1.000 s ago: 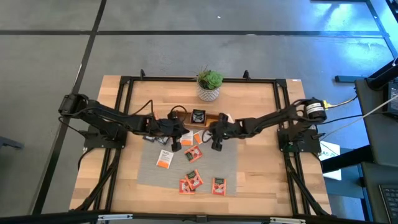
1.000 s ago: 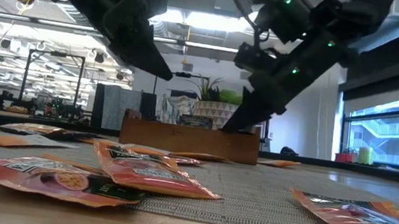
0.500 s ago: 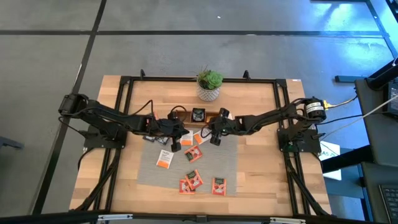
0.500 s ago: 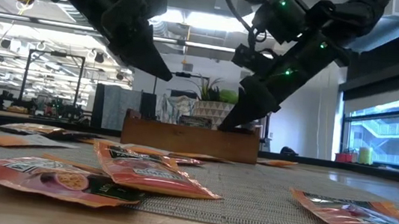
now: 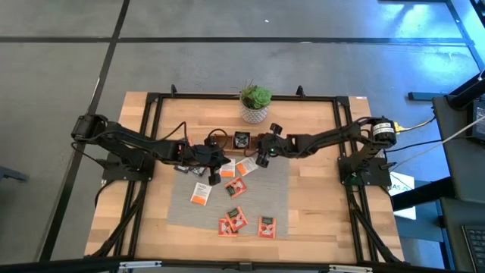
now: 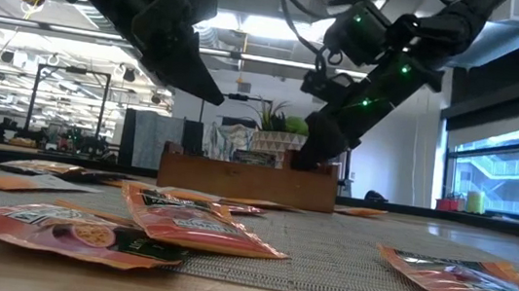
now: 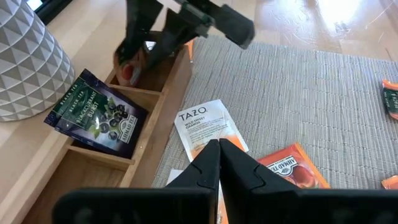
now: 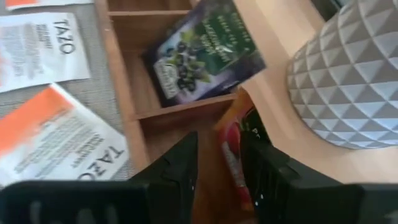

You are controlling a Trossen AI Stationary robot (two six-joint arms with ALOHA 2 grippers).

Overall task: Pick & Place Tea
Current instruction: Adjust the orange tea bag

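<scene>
Item: tea sorting, in progress. Right gripper [image 8: 217, 165] sits over the end compartment of the wooden tray [image 5: 227, 144], jaws half-apart around an orange-red tea packet [image 8: 233, 149] standing on edge inside that compartment; whether the packet is clamped or already let go cannot be told. Left gripper [image 7: 219, 163] hovers over the grey mat [image 5: 276, 189], jaws fully closed and holding nothing, above a white-and-orange packet [image 7: 205, 127]. A dark packet [image 8: 202, 53] lies tilted in the middle compartment, propped on a tray wall. The other packets [image 5: 235, 220] are scattered on the mat, just beside the tray and farther toward the front edge. Risks, as judged: the upright packet may stay wedged on edge or lift back out with the jaws if it clings to a finger; the gripper works close to the patterned plant pot [image 8: 348, 81] and the tray wall and could nudge either; the two arms work close together over the tray. Surface: pale wood tabletop [image 5: 318, 220] under a ribbed mat. Room: open workshop with ceiling lights, desks and large windows.
</scene>
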